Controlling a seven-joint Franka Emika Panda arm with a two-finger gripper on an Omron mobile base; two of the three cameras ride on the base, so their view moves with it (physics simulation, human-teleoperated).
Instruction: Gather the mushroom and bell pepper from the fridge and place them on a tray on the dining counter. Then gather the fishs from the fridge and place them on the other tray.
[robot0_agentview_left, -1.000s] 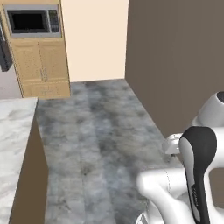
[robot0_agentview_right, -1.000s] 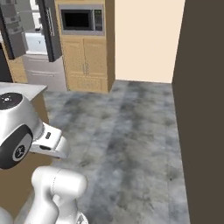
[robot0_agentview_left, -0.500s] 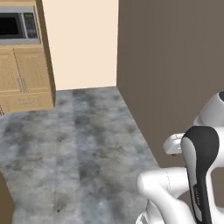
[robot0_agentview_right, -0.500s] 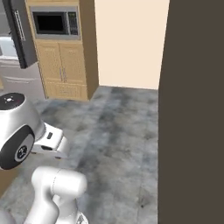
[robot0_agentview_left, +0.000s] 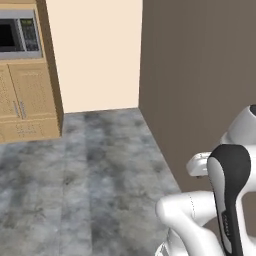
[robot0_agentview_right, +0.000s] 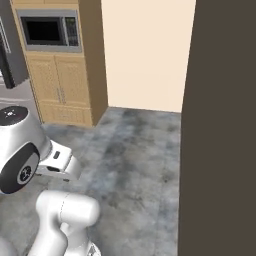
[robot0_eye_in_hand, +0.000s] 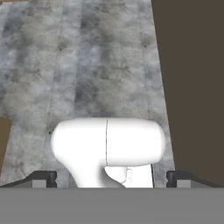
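My gripper (robot0_eye_in_hand: 111, 179) is open, its two dark fingertips (robot0_eye_in_hand: 43, 178) standing far apart at the bottom of the hand view with nothing held between them. It points down at grey stone floor (robot0_eye_in_hand: 100, 65). A slice of the fridge (robot0_agentview_right: 11, 55) shows at the far left edge of the right base view: a dark open door above a grey lower front. The mushroom, bell pepper, fishs, both trays and the dining counter are out of view.
A wooden cabinet (robot0_agentview_left: 27, 100) with a built-in microwave (robot0_agentview_right: 47, 31) stands at the back left beside a cream wall (robot0_agentview_left: 95, 50). A tall dark brown wall (robot0_agentview_right: 220, 125) closes the right side. A tan-brown edge (robot0_eye_in_hand: 3, 140) shows at the hand view's left.
The whole picture has slid left in both base views, so the base has turned right. The marble counter left the view and the dark wall grew. The gripper stayed open.
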